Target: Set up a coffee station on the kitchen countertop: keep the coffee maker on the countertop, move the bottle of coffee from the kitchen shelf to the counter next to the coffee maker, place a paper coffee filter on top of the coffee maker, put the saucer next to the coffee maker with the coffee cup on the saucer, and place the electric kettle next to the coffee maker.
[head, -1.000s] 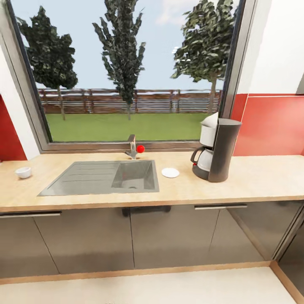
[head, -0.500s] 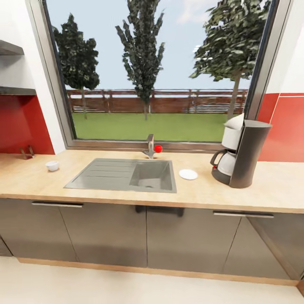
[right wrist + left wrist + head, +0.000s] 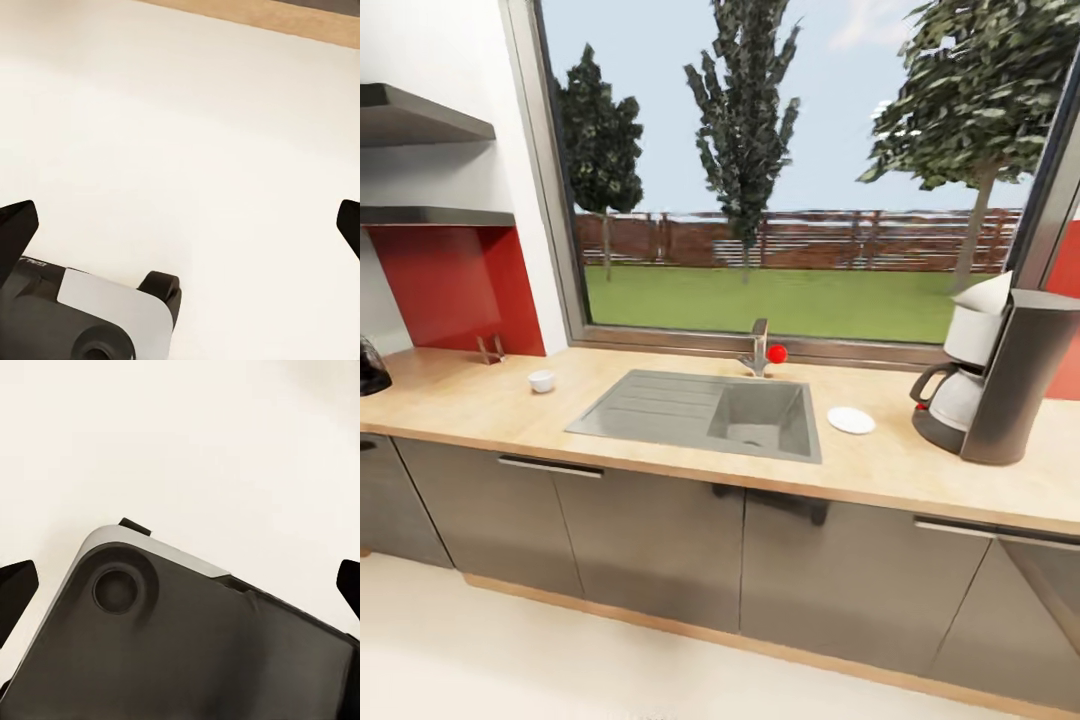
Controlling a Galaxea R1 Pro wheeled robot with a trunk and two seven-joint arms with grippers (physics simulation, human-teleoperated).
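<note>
1. Along the kitchen countertop (image 3: 480, 405), right end: the coffee maker (image 3: 1000, 375), upright by the window, white carafe tucked into its dark column. It already stands where the task wants it, so it is judged the fixed anchor for everything else.
2. Saucer (image 3: 851, 420): flat on the counter between the sink (image 3: 705, 412) and the coffee maker, near the machine but not touching it; nothing on it.
3. Coffee cup (image 3: 541, 381): upright on the counter left of the sink, well apart from the saucer it belongs on.
4. Electric kettle (image 3: 370, 366): a dark rounded body, cut off at the head view's left edge; probably the kettle, at the far end from the machine.
5. Kitchen shelf (image 3: 420, 115): two dark wall slabs at upper left; their tops are hidden at this angle, so the bottle of coffee cannot be located.
6. Surroundings: tap with a red knob (image 3: 777, 353) behind the sink; the basin lies between cup and saucer, so carries must pass over it.
7. Left gripper (image 3: 180, 589) and right gripper (image 3: 180, 225): jaws spread wide, holding nothing, both hanging over pale floor (image 3: 187, 112) and the robot's base (image 3: 195, 645).
</note>
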